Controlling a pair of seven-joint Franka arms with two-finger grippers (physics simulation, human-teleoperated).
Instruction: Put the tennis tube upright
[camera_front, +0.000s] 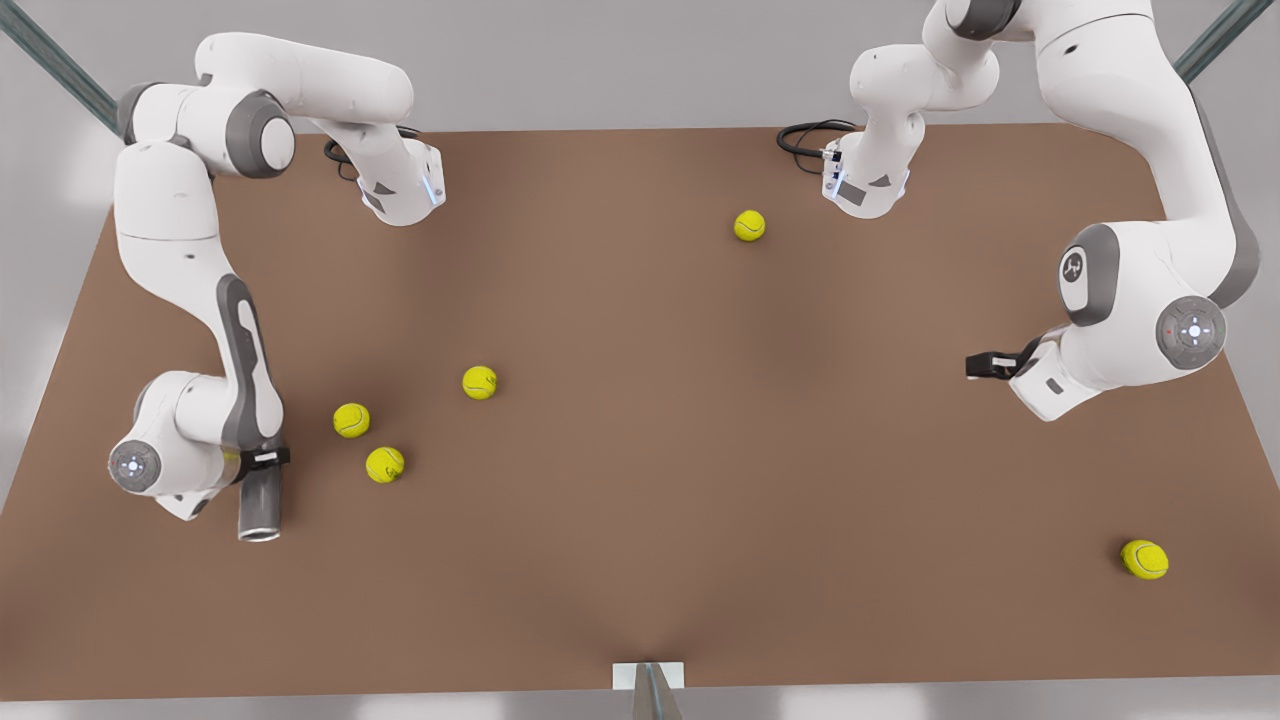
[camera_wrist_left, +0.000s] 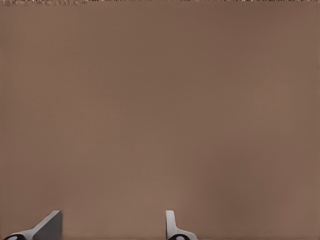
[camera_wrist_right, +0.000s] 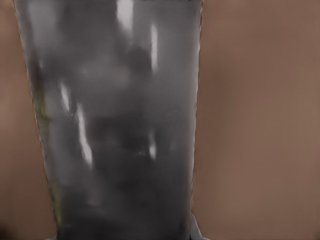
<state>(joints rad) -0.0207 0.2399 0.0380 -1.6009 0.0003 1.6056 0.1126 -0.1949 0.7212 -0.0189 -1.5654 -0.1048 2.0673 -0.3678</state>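
Held in the right gripper (camera_front: 262, 458), at the front view's left: the tennis tube (camera_front: 259, 505), pinched across its body by black fingers, open light-rimmed end toward the camera, seemingly level or close to it. Fills the right wrist view as a grey reflective wall (camera_wrist_right: 120, 125), pressed right up against the camera. Whether its base touches the table (camera_front: 640, 450) cannot be told.

Likely trouble from here: letting go while the tube leans or hangs clear of the surface, so a tall slim cylinder tips over and rolls. Also possible: a sideways drag from a finger while opening, enough to knock it down. Another hazard just beside the gripper, toward the table's middle: two tennis balls (camera_front: 351, 420) (camera_front: 385, 464), a third (camera_front: 480, 382) a little farther off, any of them a wedge under the base if the tube drifts that way.

Farther across, two more balls (camera_front: 749, 225) (camera_front: 1144, 559), well apart from either gripper.

At the front view's right, waiting: the left gripper (camera_front: 975, 366), fingers spread wide (camera_wrist_left: 50, 225), nothing between them, only bare table ahead. Tube well apart from it.
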